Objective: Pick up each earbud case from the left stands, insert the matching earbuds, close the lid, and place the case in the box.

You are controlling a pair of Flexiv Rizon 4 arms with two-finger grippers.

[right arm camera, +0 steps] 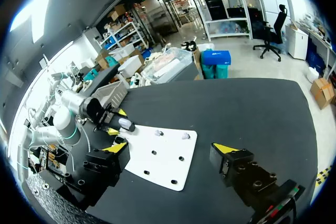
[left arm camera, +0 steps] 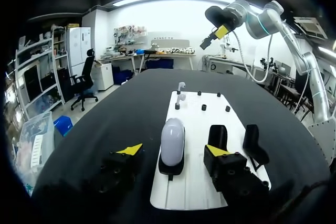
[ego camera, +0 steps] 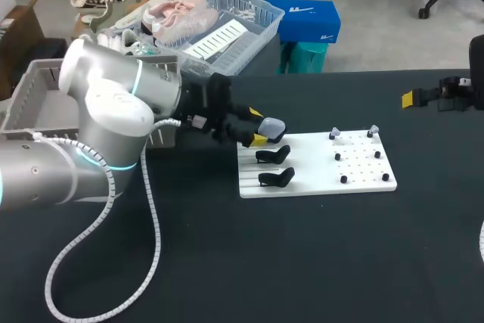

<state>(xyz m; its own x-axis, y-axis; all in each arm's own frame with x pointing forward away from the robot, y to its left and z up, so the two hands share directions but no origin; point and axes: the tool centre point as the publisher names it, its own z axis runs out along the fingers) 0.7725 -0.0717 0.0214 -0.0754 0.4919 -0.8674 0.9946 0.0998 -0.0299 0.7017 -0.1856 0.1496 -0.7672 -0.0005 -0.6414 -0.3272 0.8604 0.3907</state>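
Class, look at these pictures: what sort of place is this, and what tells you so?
Probably a robot test bench: the left gripper and right gripper hang over a black table, where a white board carries stands, pegs and an earbud case.

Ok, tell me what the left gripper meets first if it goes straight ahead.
The earbud case on its black stand. It sits right ahead, centred between the open jaws of the left gripper, which do not touch it. How close it is is hard to judge.

Pale lilac case, black stands, white board, black table
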